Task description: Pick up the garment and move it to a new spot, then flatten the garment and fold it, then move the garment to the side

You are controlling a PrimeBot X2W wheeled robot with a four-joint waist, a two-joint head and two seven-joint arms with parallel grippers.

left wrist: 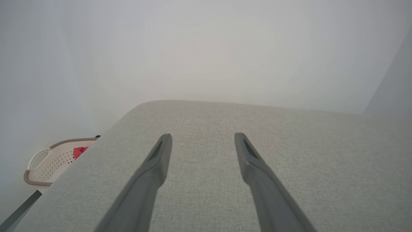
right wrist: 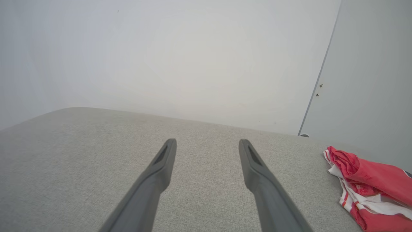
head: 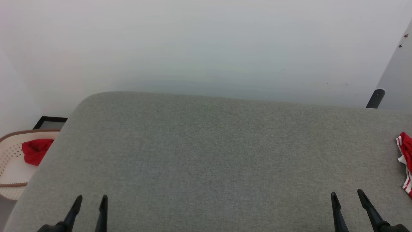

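Note:
The garment point(head: 407, 162), red with white parts and red-white striped trim, lies crumpled at the far right edge of the grey fabric surface point(head: 212, 154); most of it is cut off by the head view's edge. In the right wrist view the garment point(right wrist: 370, 187) is a rumpled heap to the right of my fingers. My right gripper point(head: 347, 195) stands open low over the surface, left of the garment and apart from it, nothing between its fingers point(right wrist: 161, 167). My left gripper point(head: 91, 199) is open too, over the bare surface at the lower left point(left wrist: 201, 138).
A white perforated laundry basket point(head: 9, 167) stands on the floor off the surface's left edge, with a small plain red cloth point(head: 36, 150) inside; the basket point(left wrist: 48, 164) also shows in the left wrist view. A white wall rises behind. A dark post point(head: 375, 98) stands at the back right.

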